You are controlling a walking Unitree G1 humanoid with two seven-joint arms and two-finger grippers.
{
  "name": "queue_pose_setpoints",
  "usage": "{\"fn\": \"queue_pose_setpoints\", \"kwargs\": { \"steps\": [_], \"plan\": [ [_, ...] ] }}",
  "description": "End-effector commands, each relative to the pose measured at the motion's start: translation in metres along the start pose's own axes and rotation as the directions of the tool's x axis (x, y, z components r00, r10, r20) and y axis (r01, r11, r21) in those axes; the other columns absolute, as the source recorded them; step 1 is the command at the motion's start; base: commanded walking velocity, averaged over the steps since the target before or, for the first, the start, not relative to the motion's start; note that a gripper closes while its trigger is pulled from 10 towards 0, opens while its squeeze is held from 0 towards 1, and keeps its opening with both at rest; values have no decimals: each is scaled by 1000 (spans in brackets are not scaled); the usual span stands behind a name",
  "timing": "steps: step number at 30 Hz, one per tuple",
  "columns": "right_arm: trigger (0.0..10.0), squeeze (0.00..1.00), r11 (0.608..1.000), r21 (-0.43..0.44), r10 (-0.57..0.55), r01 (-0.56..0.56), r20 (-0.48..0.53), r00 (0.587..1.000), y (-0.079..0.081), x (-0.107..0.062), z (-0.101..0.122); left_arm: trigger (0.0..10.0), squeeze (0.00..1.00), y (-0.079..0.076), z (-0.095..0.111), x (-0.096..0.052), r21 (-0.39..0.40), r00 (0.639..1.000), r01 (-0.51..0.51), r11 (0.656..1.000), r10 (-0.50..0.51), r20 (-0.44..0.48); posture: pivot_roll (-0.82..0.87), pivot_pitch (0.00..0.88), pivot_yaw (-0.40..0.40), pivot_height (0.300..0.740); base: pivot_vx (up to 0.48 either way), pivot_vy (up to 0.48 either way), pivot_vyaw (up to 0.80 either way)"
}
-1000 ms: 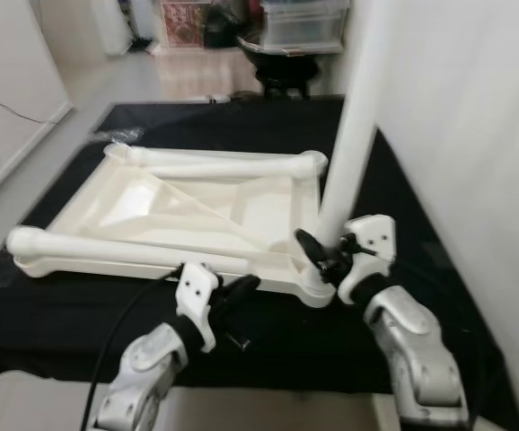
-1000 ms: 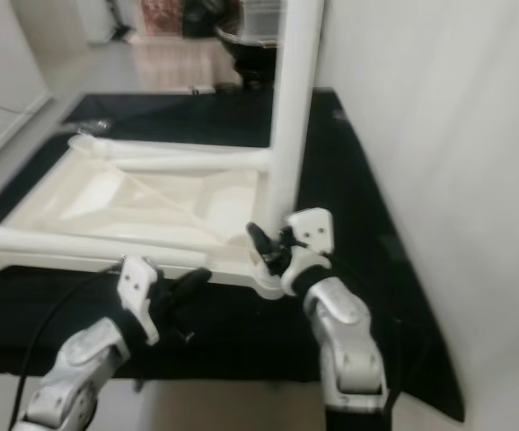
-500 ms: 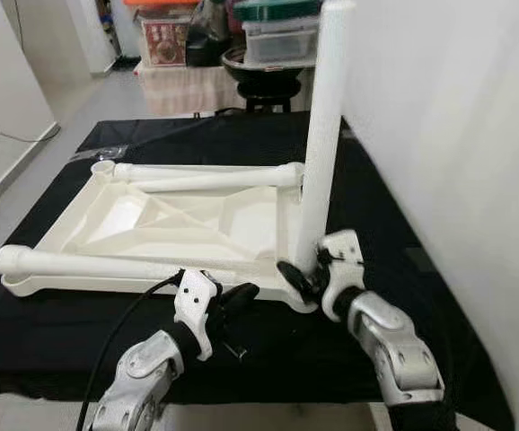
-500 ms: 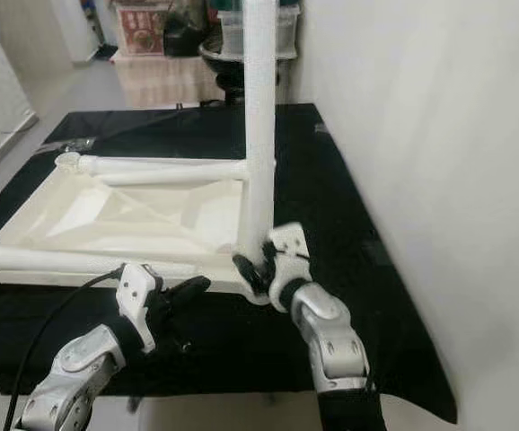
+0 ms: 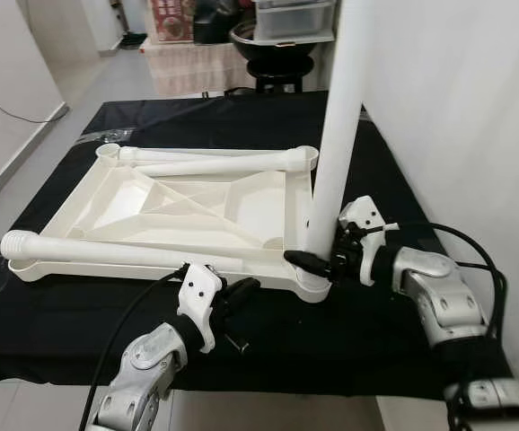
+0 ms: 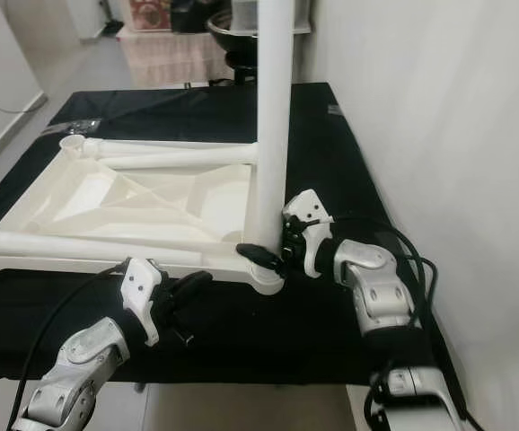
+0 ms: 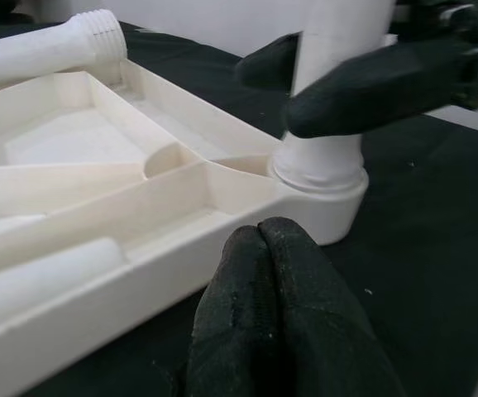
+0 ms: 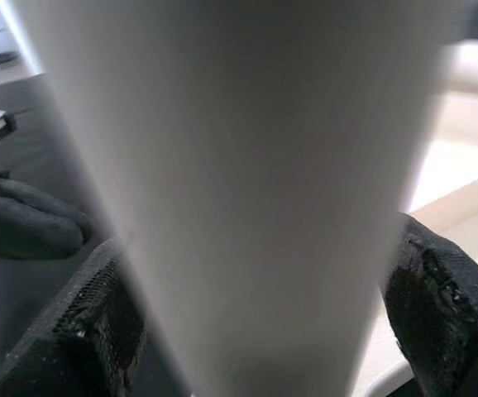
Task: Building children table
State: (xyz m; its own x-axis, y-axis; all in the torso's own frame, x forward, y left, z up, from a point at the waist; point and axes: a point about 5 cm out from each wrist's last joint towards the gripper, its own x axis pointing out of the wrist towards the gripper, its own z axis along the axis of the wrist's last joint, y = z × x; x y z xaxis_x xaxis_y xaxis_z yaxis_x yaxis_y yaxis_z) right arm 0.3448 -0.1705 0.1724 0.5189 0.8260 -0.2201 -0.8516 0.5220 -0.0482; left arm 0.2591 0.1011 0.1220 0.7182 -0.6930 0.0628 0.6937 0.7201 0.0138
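Left eye view: white plastic children's table top (image 5: 197, 202), upturned on a black-covered tabletop (image 5: 394, 171), ribbed underside showing; one white leg (image 5: 336, 144) stands upright in the socket at the corner nearest the robot's right; three loose legs lie on the frame, one (image 5: 120, 251) along the near edge, two (image 5: 215, 160) along the far edge. Right gripper (image 5: 321, 260), jaws clamped on the base of the upright leg just above its socket. Left gripper (image 5: 237, 292), low at the near edge of the panel, jaws together and holding nothing. Right eye view: same arrangement; white wall (image 6: 439, 117) to the robot's right, grey floor (image 6: 13, 63) to its left, black cable (image 6: 412, 251) looping from the right forearm. Left wrist view: the two closed black fingertips (image 7: 272, 306) in the foreground, just short of the panel's side wall; corner socket (image 7: 322, 186) beyond, with the leg seated in it and the other gripper's fingers around the leg. Right wrist view: the upright leg (image 8: 239, 182) very close, one black finger pad (image 8: 98, 322) on each side, pressed against it.
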Motion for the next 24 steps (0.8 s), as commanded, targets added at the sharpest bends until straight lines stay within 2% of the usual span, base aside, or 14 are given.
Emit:
{"fn": "queue_pose_setpoints", "kwargs": {
  "steps": [1,3,4,8,10,14,15,16,18,19,20,21,23,24],
  "plan": [
    [4431,0,1000,6,27,-27,10,1000,-6,0,3,10000,0,-3,-2,-4,17,1000,12,1000,-11,-20,-73,44,26,740,0,0,0],
    [4431,0,1000,17,22,-22,12,1000,-10,0,3,10000,0,-4,-2,-5,19,1000,16,1000,-16,-23,-73,44,26,740,0,0,0],
    [0,0,1000,31,-1,0,18,1000,-14,-1,3,10000,0,-5,-3,-5,22,1000,19,1000,-18,-24,-73,43,25,740,0,0,0],
    [0,0,999,48,-9,8,29,1000,-17,-2,1,10000,0,-6,-3,-5,27,999,22,999,-21,-25,-74,45,25,740,0,0,0],
    [0,0,997,76,-24,20,46,999,-19,-11,-10,10000,0,-6,-4,-5,25,999,24,999,-24,-23,-83,56,32,740,0,0,0],
    [0,0,994,73,-84,80,51,995,-10,-23,-21,10000,0,-5,-3,-6,18,1000,23,1000,-22,-19,-94,74,32,740,0,0,0],
    [0,0,994,73,-84,80,51,995,-10,-23,-21,10000,0,-5,-3,-6,18,1000,23,1000,-22,-19,-94,74,32,740,0,0,0],
    [0,0,989,74,-130,127,37,991,-6,-24,-27,10000,0,-4,-2,-6,15,1000,21,1000,-21,-17,-97,80,32,740,0,0,0],
    [0,0,989,74,-130,127,37,991,-6,-24,-27,10000,0,-4,-2,-6,15,1000,21,1000,-21,-17,-97,80,32,740,0,0,0],
    [0,0,977,82,-197,194,20,980,-1,-24,-34,10000,0,-4,-2,-7,12,1000,17,1000,-16,-15,-101,90,31,740,0,0,0],
    [0,0,977,82,-197,194,20,980,-1,-24,-34,10000,0,-4,-2,-7,12,1000,17,1000,-16,-15,-101,90,31,740,0,0,0],
    [0,0,868,187,-476,460,50,878,12,-10,-43,10000,0,-1,-1,-8,8,1000,10,1000,-9,-13,-140,115,51,740,0,0,0],
    [0,0,868,187,-476,460,50,878,12,-10,-43,10000,0,-1,-1,-8,8,1000,10,1000,-9,-13,-140,115,51,740,0,0,0],
    [0,0,831,137,-537,539,-49,842,49,6,-59,10000,0,1,1,-9,1,1000,3,1000,-3,-11,-149,120,56,740,0,0,0]
  ]
}}
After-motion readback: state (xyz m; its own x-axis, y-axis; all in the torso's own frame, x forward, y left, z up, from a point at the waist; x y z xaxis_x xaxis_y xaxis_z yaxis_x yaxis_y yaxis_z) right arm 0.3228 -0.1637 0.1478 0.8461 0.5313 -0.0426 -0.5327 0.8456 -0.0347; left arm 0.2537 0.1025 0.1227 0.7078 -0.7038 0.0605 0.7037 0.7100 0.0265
